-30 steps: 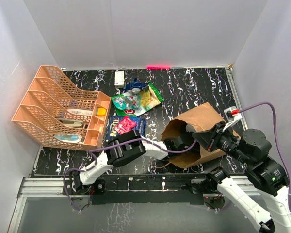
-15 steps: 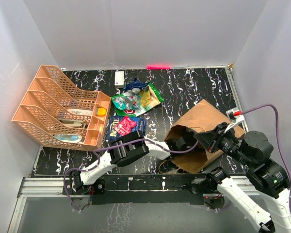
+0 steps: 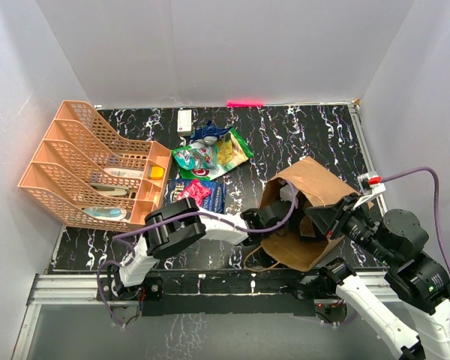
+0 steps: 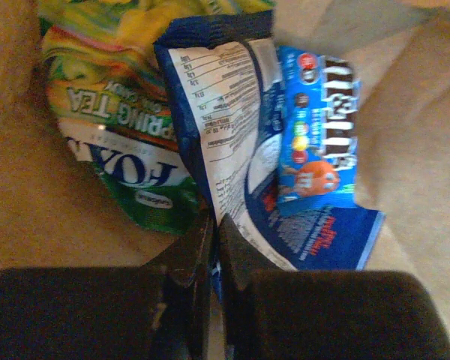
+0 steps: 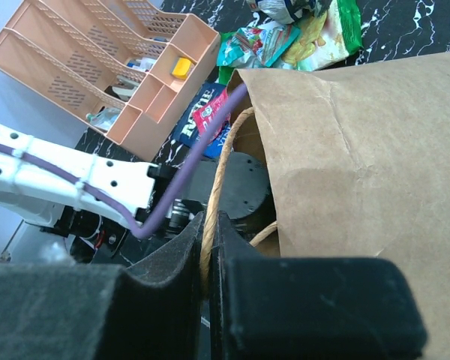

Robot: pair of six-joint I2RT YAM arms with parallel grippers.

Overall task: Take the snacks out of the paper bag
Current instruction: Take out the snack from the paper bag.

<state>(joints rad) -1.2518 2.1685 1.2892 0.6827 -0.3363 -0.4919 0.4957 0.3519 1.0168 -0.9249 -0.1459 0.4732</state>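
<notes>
Dark blue packet (image 4: pixel 225 112) sits inside the paper bag (image 5: pixel 345 150), w/ a green pouch (image 4: pixel 112 127) & a bright blue packet (image 4: pixel 315 142) beside it. My left claw (image 4: pixel 214 229) is pinched tight on its lower edge. Right claw (image 5: pixel 208 236) clamped on the bag's handle (image 5: pixel 223 157). Other snacks (image 3: pixel 210 157) lie on the table (image 3: pixel 300 135) nr the orange organiser (image 3: pixel 90 169)

orange mesh organiser (image 3: pixel 73 124), small white box (image 3: pixel 184 120)

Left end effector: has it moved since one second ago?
Yes. In the top view, the left end effector shifted a little, inside the paper bag.
</notes>
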